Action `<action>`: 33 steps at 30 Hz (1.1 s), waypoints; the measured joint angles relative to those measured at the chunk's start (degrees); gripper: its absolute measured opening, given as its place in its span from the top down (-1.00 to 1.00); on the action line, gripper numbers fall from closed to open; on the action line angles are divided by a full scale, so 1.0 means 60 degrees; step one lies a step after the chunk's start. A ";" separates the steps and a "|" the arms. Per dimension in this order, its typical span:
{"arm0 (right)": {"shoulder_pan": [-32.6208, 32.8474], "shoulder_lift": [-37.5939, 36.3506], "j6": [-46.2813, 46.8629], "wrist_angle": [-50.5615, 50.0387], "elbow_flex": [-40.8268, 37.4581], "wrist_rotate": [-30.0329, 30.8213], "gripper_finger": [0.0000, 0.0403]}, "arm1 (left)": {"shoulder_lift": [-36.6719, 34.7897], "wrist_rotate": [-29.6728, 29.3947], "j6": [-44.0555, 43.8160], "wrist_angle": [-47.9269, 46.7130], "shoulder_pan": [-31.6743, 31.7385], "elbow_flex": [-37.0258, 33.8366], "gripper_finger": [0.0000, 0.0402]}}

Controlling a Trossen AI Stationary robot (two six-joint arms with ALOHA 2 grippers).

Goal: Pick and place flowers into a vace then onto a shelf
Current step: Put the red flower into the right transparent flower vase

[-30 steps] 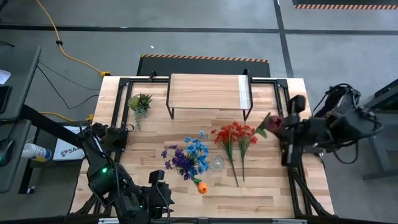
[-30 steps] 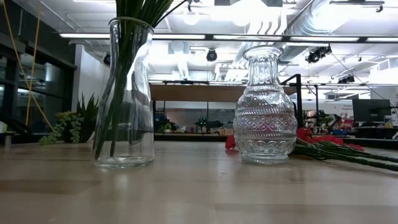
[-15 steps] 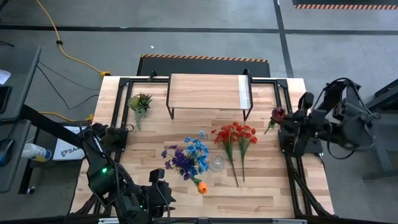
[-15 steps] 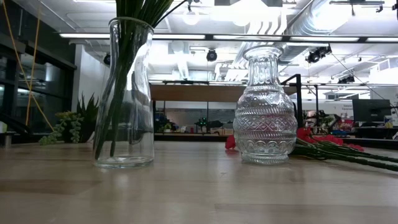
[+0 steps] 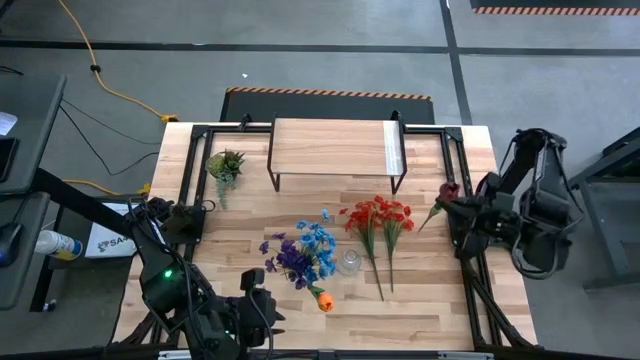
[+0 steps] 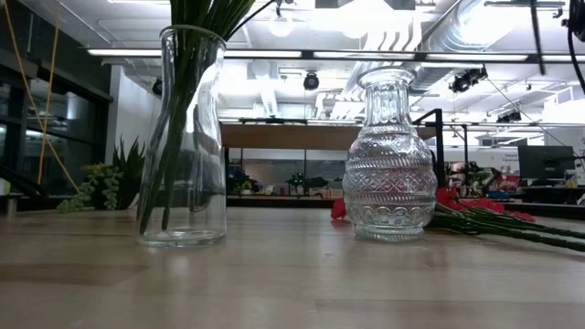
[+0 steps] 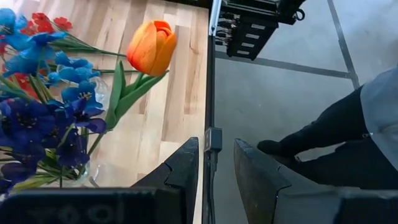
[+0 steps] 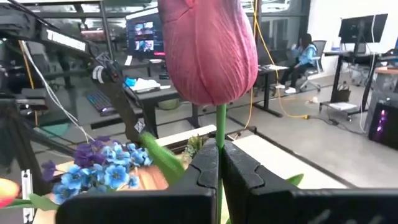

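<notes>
Over the table's right edge my right gripper [image 5: 455,203] clamped on the maroon tulip [image 8: 208,46], stem pinched between its fingers, my left gripper [image 7: 214,165] slightly apart, empty, at the near edge beside the orange flower [image 7: 151,46], shelf [image 5: 335,147] bare at the back.

Dark arms, black blocky jaws

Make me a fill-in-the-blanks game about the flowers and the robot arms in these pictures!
1. The right gripper pinches the stem of a dark maroon ____.
2. The orange flower stands in a vase with blue and ____ flowers.
3. The red flowers lie flat on the ____.
4. The patterned vase holds ____ flowers.

Missing words: tulip; purple; table; no
</notes>
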 joint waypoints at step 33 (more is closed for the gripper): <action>-0.1348 -0.0554 -0.2201 0.5080 -0.1850 -0.0779 1.00 | 0.0000 -0.0549 -0.0244 0.0479 0.0000 0.0000 0.33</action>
